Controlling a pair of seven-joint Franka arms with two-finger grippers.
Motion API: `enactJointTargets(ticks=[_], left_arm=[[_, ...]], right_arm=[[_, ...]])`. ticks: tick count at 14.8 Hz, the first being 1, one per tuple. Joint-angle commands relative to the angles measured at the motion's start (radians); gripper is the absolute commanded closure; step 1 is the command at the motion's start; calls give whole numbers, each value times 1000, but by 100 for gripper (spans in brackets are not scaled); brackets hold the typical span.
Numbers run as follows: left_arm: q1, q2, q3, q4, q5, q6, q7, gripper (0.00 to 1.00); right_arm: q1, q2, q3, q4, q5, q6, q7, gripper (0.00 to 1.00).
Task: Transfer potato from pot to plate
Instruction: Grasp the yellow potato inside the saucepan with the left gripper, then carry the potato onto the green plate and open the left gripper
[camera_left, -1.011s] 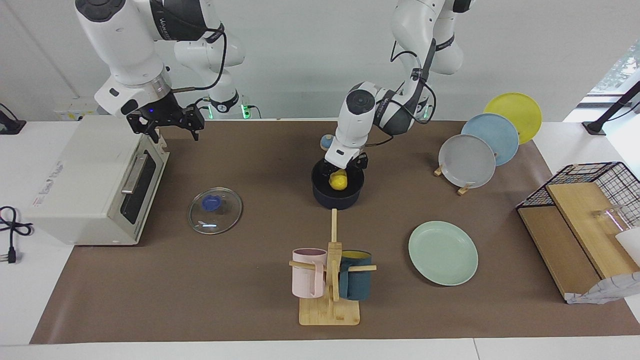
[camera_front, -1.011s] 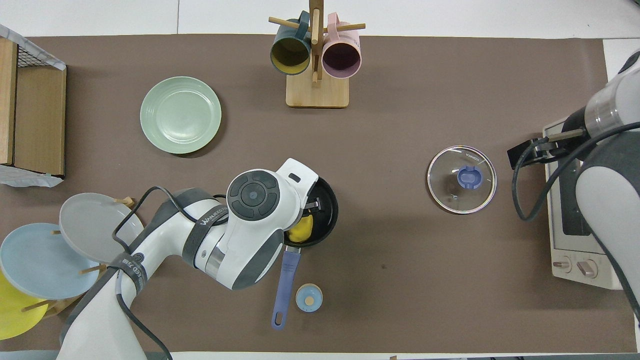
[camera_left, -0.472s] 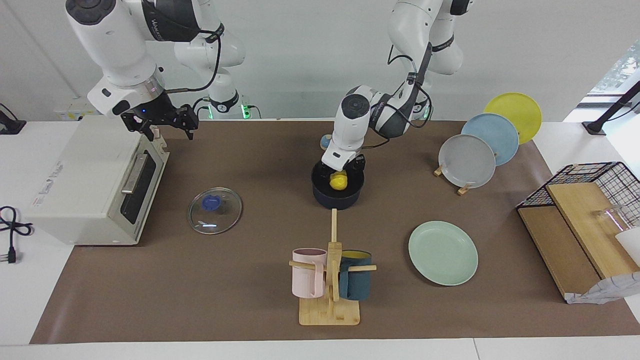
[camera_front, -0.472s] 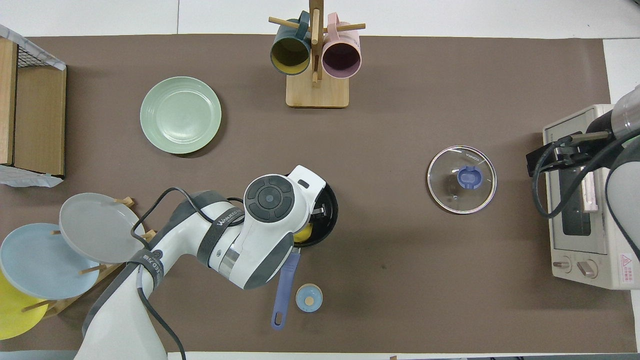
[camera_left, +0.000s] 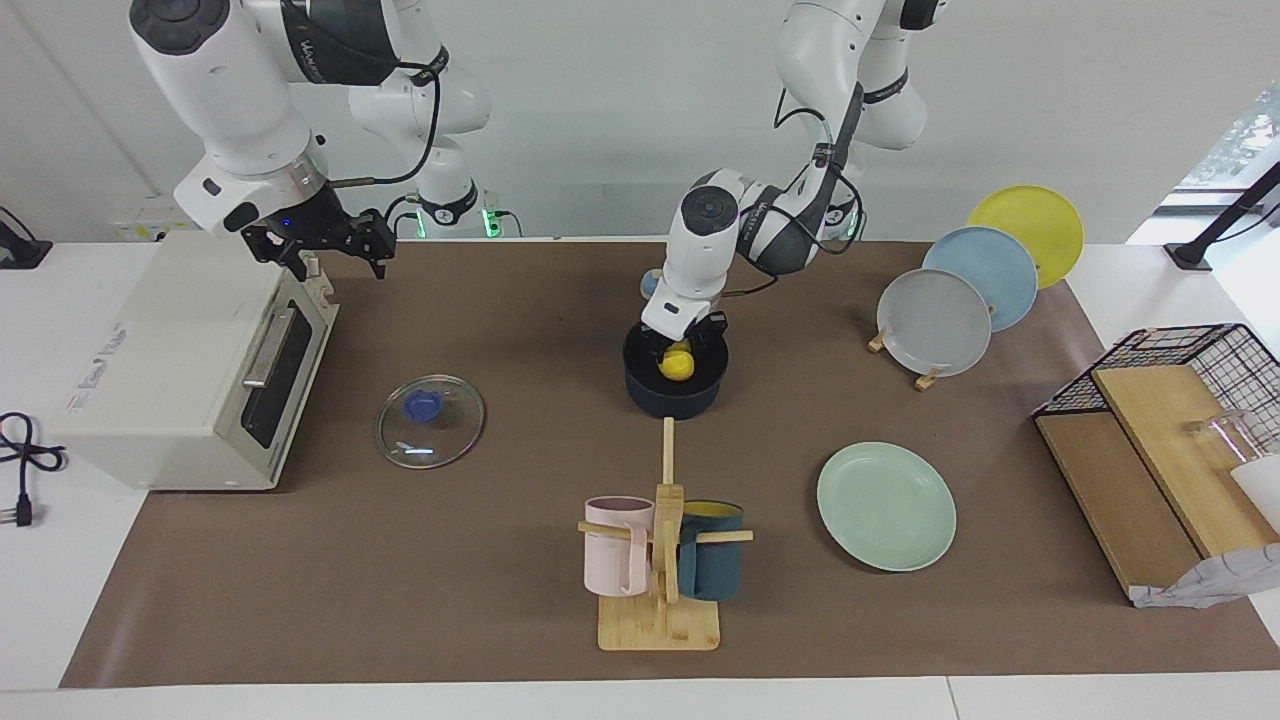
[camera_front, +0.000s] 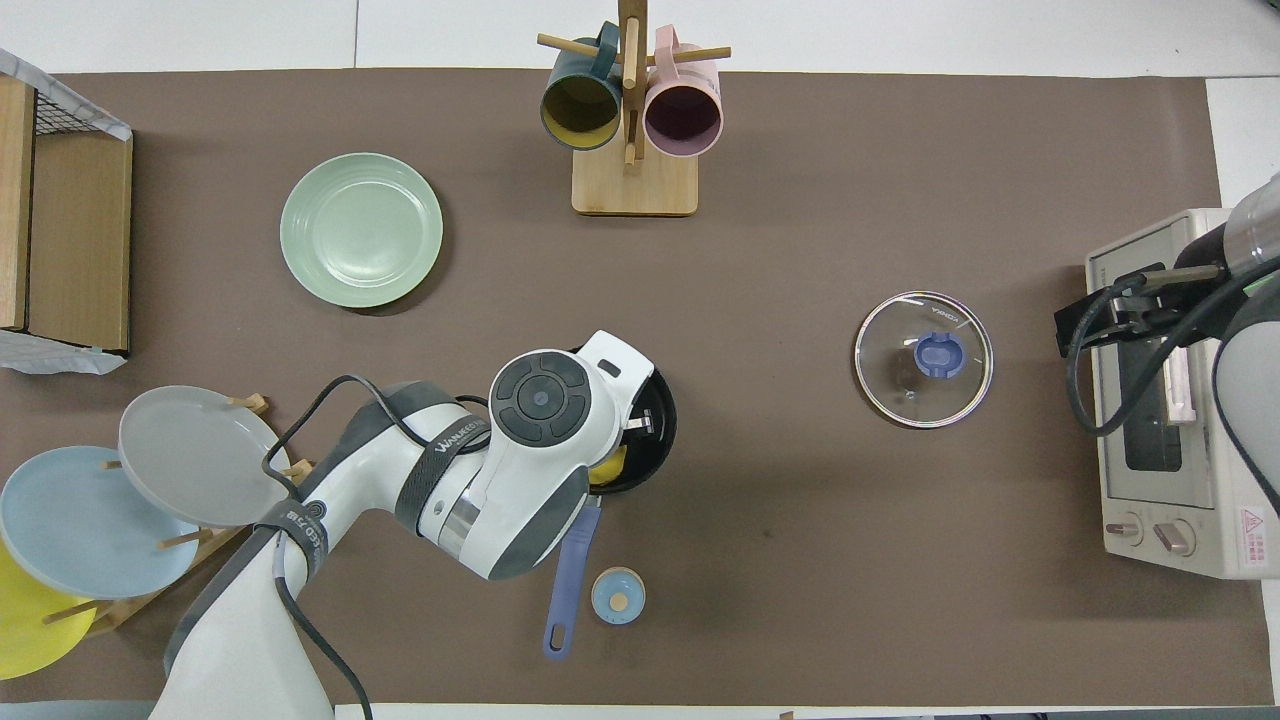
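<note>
The left gripper (camera_left: 682, 345) is down in the mouth of the pot (camera_left: 672, 392), its fingers set on either side of the potato (camera_left: 679, 363) and closed on it. The potato sits inside the pot, below the rim, and only a yellow edge of it shows under the arm's wrist in the overhead view (camera_front: 608, 468). The pot stands near the middle of the bench (camera_left: 520, 600), its blue handle (camera_front: 566, 590) pointing toward the robots. The plate (camera_left: 886, 506) lies bare, farther from the robots than the pot and toward the left arm's end of the bench. The right arm waits with the right gripper (camera_left: 335, 245) over the toaster oven (camera_left: 190, 360), fingers spread apart and holding nothing. A glass lid (camera_left: 430, 421) lies flat between the oven and the pot.
</note>
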Motion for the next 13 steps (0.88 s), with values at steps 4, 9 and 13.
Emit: enactJointTargets(ticks=[4, 9, 13], left_arm=[[-5, -20, 24, 100, 18, -134, -24, 100], [154, 8, 27, 456, 12, -483, -21, 100], [363, 153, 27, 744, 18, -662, 239, 100]], right_arm=[[-4, -9, -6, -4, -2, 40, 1, 0], [-29, -9, -9, -4, 5, 39, 3, 0], [-27, -8, -4, -1, 5, 45, 7, 0]])
